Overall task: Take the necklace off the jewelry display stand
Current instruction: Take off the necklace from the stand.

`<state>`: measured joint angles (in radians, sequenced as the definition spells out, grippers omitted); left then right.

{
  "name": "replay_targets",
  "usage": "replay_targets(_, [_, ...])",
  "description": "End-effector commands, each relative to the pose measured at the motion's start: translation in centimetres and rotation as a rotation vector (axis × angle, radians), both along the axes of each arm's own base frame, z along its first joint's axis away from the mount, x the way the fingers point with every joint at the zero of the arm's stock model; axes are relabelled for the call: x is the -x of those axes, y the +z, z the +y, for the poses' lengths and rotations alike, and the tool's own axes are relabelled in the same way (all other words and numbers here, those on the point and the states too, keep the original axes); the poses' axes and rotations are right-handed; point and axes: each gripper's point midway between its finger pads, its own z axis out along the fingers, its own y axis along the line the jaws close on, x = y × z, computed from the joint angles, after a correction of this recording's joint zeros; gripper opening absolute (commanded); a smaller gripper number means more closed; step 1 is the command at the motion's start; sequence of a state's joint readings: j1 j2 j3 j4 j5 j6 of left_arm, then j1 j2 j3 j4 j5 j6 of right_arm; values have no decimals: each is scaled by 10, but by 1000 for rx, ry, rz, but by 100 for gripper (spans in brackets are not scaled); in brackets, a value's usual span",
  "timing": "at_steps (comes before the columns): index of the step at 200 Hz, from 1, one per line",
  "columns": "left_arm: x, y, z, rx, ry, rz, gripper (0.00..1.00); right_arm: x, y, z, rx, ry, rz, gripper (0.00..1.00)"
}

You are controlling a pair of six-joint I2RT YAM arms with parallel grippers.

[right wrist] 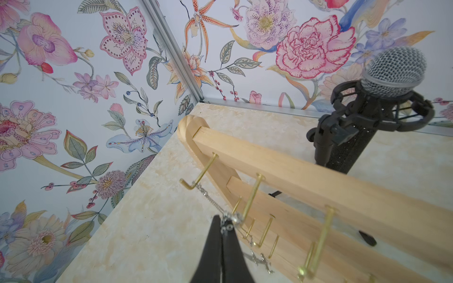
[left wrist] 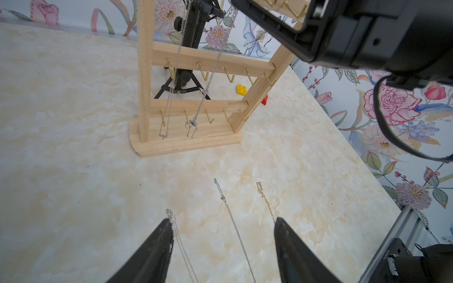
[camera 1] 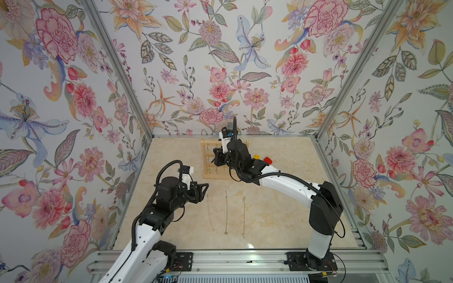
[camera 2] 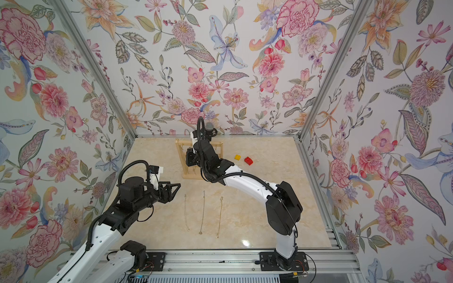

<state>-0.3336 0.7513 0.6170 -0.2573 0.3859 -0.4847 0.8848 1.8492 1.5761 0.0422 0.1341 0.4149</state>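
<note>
Between right gripper (right wrist: 223,221) tips, the necklace (right wrist: 208,196), just beside a hook (right wrist: 252,196).

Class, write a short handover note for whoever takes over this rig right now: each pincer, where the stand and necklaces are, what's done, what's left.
Right pincer: shut on chain at the top-rail hooks of the jewelry display stand. Two silver necklaces hang there; I cannot tell which one is gripped.
Left pincer: open, empty, over the table.
Done, apparently: three necklaces lie in a row on the table.
Left: lift the gripped chain off its hook and lay it down.
</note>
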Motion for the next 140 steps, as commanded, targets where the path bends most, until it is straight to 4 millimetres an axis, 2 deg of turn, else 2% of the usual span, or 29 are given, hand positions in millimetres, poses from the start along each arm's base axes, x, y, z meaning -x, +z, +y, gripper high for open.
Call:
replay_targets(1, [0,1,2,-10,-3,-26,67,5,35,-6,-59,15,-54,0])
replay_targets(99, [0,-1,3,-13,1,-25,69,10,50,-11,-81,24,-84,0])
replay_targets(140, [0,1,5,-14,8,-39,80,15,57,-13,-93,35,-94,0])
